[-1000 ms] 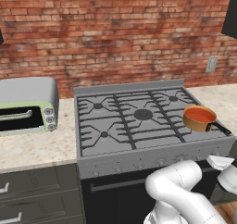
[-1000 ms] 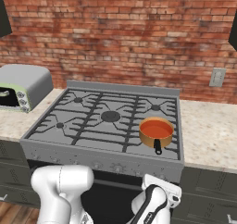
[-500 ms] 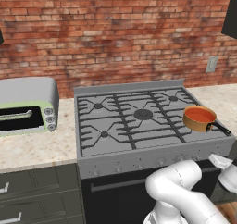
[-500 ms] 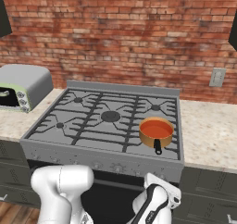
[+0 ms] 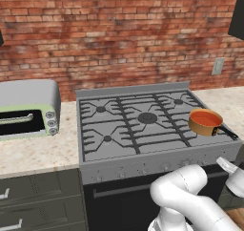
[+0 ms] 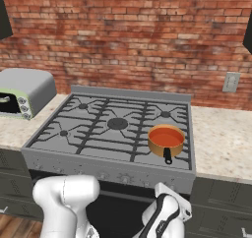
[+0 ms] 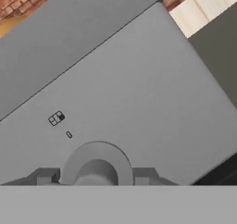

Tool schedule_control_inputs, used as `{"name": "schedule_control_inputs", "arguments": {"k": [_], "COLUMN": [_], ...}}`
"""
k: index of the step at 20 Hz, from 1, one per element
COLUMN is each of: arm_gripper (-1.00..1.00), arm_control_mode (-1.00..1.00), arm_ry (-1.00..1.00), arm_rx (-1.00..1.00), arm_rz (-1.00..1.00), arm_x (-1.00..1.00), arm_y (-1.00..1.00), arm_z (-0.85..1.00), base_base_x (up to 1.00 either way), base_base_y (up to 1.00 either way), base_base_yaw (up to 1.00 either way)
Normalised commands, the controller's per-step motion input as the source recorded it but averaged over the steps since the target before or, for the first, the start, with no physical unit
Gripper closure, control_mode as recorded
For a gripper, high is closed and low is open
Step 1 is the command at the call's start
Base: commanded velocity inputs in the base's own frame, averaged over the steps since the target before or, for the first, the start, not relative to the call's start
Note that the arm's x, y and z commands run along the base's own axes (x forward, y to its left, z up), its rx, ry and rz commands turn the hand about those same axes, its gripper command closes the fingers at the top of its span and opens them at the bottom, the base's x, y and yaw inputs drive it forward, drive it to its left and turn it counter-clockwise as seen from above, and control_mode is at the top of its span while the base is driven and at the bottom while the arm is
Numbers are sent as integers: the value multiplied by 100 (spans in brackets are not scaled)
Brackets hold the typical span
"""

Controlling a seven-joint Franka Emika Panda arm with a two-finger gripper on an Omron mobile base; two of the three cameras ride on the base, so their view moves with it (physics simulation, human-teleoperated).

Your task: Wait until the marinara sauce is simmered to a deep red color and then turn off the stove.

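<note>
The marinara sauce (image 5: 205,119) (image 6: 166,138) is a smooth orange-red disc inside a small copper saucepan (image 5: 205,126) (image 6: 166,143). The pan sits on the front right burner of the grey stove (image 5: 125,154) (image 6: 88,158), its dark handle pointing toward the front. In the hand view my gripper (image 7: 96,177) is pressed up to the stove's grey front panel (image 7: 139,93). A round knob (image 7: 97,160) sits between the two fingertips, which are closed against its sides. My white arm reaches low in front of the stove's right end, below the saucepan.
A grey-and-green toaster oven (image 5: 28,110) (image 6: 22,97) stands on the speckled counter left of the stove. More counter (image 6: 221,143) lies to the right, with a wall outlet (image 5: 218,66) above it. Dark drawers (image 5: 38,201) run under the counter.
</note>
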Motion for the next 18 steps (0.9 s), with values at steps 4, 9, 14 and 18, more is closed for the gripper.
{"name": "schedule_control_inputs", "arguments": {"k": [4,9,14,18], "arm_gripper": [100,100,100,100], "arm_control_mode": [-100,-100,-100,-100], "arm_ry": [6,4,0,0], "arm_rx": [16,16,20,19], "arm_rz": [0,0,0,0], "arm_x": [0,0,0,0], "arm_y": [-8,-10,-18,-14], "arm_z": [0,0,0,0], "base_base_x": [0,0,0,0], "base_base_y": [0,0,0,0], "base_base_yaw": [0,0,0,0]}}
